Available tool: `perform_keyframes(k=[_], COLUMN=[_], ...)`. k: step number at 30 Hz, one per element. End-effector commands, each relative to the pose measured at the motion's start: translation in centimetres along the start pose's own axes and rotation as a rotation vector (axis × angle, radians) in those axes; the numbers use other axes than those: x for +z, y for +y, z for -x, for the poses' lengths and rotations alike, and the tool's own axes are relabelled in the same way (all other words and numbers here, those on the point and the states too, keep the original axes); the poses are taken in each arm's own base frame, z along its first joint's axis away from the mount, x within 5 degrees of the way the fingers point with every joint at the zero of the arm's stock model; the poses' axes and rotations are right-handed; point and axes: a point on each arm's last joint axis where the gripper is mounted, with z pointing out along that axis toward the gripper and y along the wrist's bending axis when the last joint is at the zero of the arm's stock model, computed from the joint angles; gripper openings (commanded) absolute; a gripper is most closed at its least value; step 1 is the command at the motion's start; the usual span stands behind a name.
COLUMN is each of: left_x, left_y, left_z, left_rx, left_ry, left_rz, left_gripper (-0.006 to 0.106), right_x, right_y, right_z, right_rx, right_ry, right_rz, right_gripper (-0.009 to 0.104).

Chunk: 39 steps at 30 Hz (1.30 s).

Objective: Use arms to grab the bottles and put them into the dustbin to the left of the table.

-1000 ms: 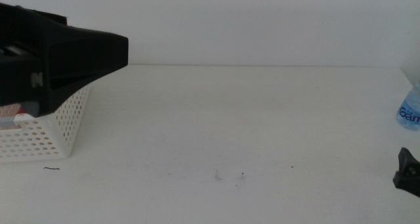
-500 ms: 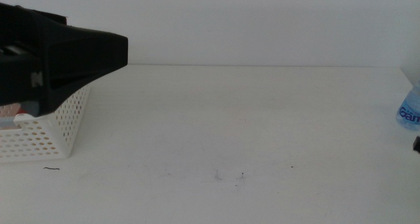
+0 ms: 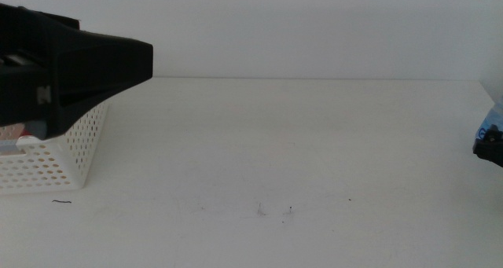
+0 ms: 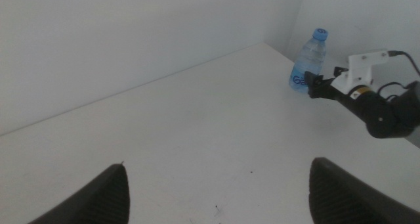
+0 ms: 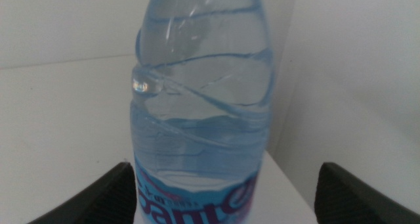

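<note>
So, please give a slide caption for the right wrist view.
Right gripper, jaws open, on either side of the upright clear water bottle on the white table.

A plain white wall (image 3: 314, 28) rises well beyond the left claw (image 4: 216, 198) and the right claw (image 4: 314, 87). A second white wall (image 5: 354, 86) meets it in a corner just behind the right claw. Bare white table lies on the left claw's side

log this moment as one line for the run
right hand: open, at water bottle | left hand: open, high above table | bottle upright on table
</note>
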Motion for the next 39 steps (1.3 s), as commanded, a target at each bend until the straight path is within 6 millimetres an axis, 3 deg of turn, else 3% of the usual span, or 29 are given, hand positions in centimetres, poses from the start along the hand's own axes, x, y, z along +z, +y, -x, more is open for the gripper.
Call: perform_keyframes(k=[1,10,12,14,16,18,22,26,30,34,37,39], left_x=[-0.2,-0.2,-0.2,-0.2,-0.2,-0.2,-0.2,-0.2,-0.2,-0.2,-0.2,-0.2], left_y=[-0.1,-0.1,-0.1,-0.1,-0.1,-0.1,-0.1,-0.1,-0.1,-0.1,-0.1,-0.1], left_z=[0.2,0.2,0.2,0.2,0.2,0.2,0.2,0.2,0.2,0.2,0.2,0.2], left_rx=[-0.005,-0.005,-0.005,-0.005,-0.005,-0.005,-0.005,-0.005,-0.005,-0.005,-0.008,-0.008], left_ry=[-0.020,-0.020,-0.020,-0.020,-0.020,-0.020,-0.020,-0.020,-0.020,-0.020,-0.020,-0.020], left_rz=[-0.005,-0.005,-0.005,-0.005,-0.005,-0.005,-0.005,-0.005,-0.005,-0.005,-0.005,-0.005], left_gripper=[0.094,0.094,0.094,0.094,0.094,0.094,0.094,0.094,0.094,0.094,0.094,0.094], right_x=[1.1,5.4,6.0,6.2,6.0,5.3,2.3,-2.0,-5.2,-6.8,-7.3,-7.5], right_y=[0.0,1.2,1.4,1.5,2.0,3.1,7.9,15.6,23.9,31.3,35.1,36.6], right_z=[-0.2,-0.4,-0.2,-0.1,0.5,1.7,5.8,9.6,10.0,8.3,6.7,6.1], right_rx=[-0.012,-0.034,-0.058,-0.099,-0.126,-0.110,-0.143,-0.092,-0.076,-0.142,-0.184,-0.193], right_ry=[-0.003,-0.039,-0.042,-0.016,-0.018,-0.020,-0.091,-0.234,-0.282,-0.203,-0.154,-0.145], right_rz=[-0.006,-0.010,-0.009,0.002,0.023,0.052,0.228,0.470,0.695,0.849,0.914,0.937], right_gripper=[0.081,0.081,0.076,0.048,-0.002,0.003,-0.003,-0.003,-0.003,-0.003,-0.003,-0.003])
